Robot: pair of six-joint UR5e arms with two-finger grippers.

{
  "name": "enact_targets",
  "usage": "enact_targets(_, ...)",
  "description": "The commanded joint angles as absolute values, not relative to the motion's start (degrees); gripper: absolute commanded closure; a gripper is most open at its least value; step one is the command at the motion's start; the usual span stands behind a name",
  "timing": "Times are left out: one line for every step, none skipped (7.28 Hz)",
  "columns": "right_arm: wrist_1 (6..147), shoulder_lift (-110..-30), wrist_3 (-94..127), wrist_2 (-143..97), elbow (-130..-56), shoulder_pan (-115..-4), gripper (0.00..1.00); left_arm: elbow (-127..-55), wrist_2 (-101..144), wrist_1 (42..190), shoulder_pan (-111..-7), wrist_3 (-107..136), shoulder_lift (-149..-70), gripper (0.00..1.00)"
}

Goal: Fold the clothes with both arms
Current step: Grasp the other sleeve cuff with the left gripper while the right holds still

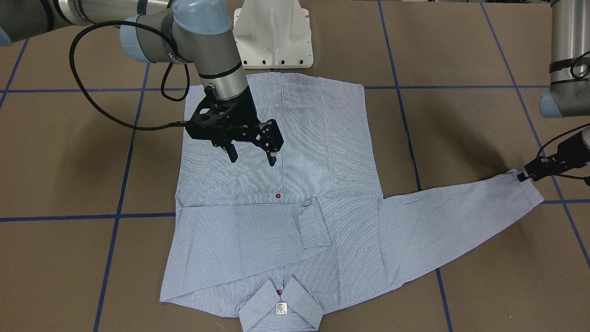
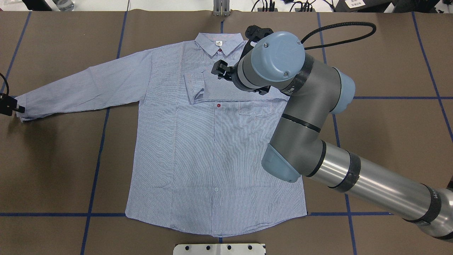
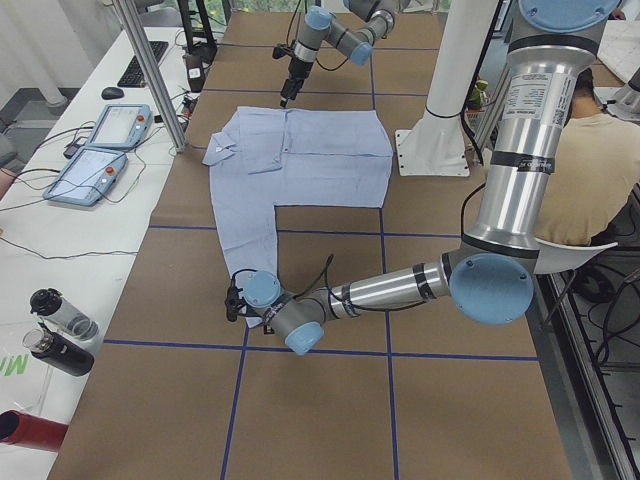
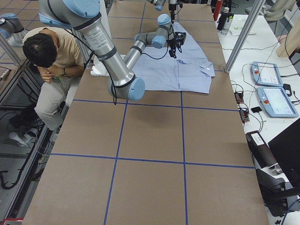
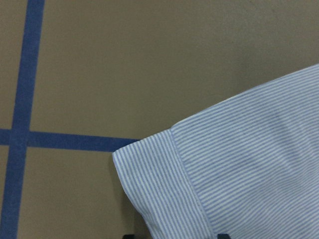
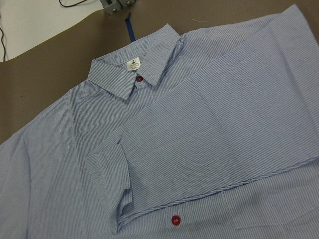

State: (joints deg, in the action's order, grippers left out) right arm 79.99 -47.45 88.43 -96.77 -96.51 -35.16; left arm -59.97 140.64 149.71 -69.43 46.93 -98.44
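The light-blue striped shirt (image 1: 276, 230) lies flat and front up, collar (image 1: 281, 304) away from the robot. One sleeve is folded across the chest, its cuff (image 1: 313, 226) near the placket. The other sleeve (image 1: 461, 212) stretches out to the robot's left. My right gripper (image 1: 252, 157) is open and empty, hovering above the shirt's front below the folded sleeve. My left gripper (image 1: 525, 175) is at the end of the outstretched sleeve. In the left wrist view its fingertips (image 5: 128, 236) stand apart, with the cuff (image 5: 164, 199) between them.
The white pedestal base (image 1: 272, 34) stands at the shirt's hem. Blue tape lines (image 1: 124, 184) grid the brown table. A seated person (image 4: 47, 61) is beside the table behind the robot. Teach pendants (image 3: 100, 145) and bottles (image 3: 55, 330) lie on the side bench.
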Motion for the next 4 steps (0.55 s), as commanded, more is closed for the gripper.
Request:
enact_targets(80.0, -47.5, 88.4, -96.8, -96.6, -35.2, 0.0, -59.9, 140.5, 149.7, -69.3, 48.4, -98.2, 0.72)
enact_targets(80.0, -47.5, 88.9, -96.8, -96.9, -35.2, 0.0, -59.9, 140.4, 149.7, -69.2, 48.5, -98.3, 0.92)
enact_targets(80.1, -47.6, 89.0, -96.8, -97.1, -35.2, 0.0, -59.9, 140.5, 149.7, -69.2, 49.4, -98.3, 1.0)
enact_targets(80.1, -47.6, 89.0, -96.8, -97.0, -35.2, 0.0, -60.5, 140.6, 149.8, -69.1, 52.3, -98.4, 1.0)
